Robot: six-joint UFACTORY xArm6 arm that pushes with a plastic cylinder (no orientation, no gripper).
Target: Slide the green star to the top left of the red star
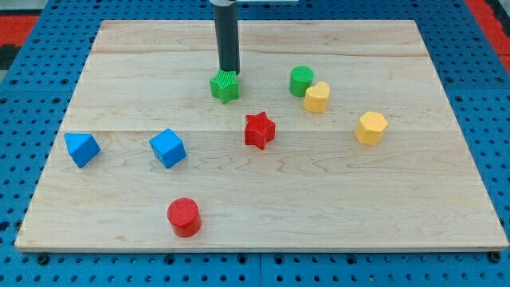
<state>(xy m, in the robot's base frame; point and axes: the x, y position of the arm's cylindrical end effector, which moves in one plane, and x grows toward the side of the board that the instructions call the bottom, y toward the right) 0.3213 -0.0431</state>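
- Where the dark rod (227, 36) comes down from the top edge of the frame, its lower end, my tip (229, 72), is seen just behind the green star (225, 86), touching or very nearly touching the star's upper edge.
- No jaws are fitted to this arm, so nothing is gripped; only a plain rod end is presented to the blocks.
- The green star is placed in the upper middle of the frame, on the pale wooden counter (263, 199).
- The red star (259, 130) is found below and slightly to the right of the green star, near it but clearly apart.
- A green cylinder (301, 81) is seen to the right of the green star, with a yellow block (317, 97) of rounded shape just beside it, at its lower right; whether the two touch cannot be told.
- A yellow hexagonal block (371, 127) is set further right, well apart from the red star.
- Two blue blocks are laid at the left of the frame: a blue angular block (82, 149) near the left edge and a blue cube (167, 147) to its right.
- A red cylinder (184, 217) is stood in the lower part of the frame, below the blue cube.
- The counter is surrounded by a blue perforated surface (32, 80).
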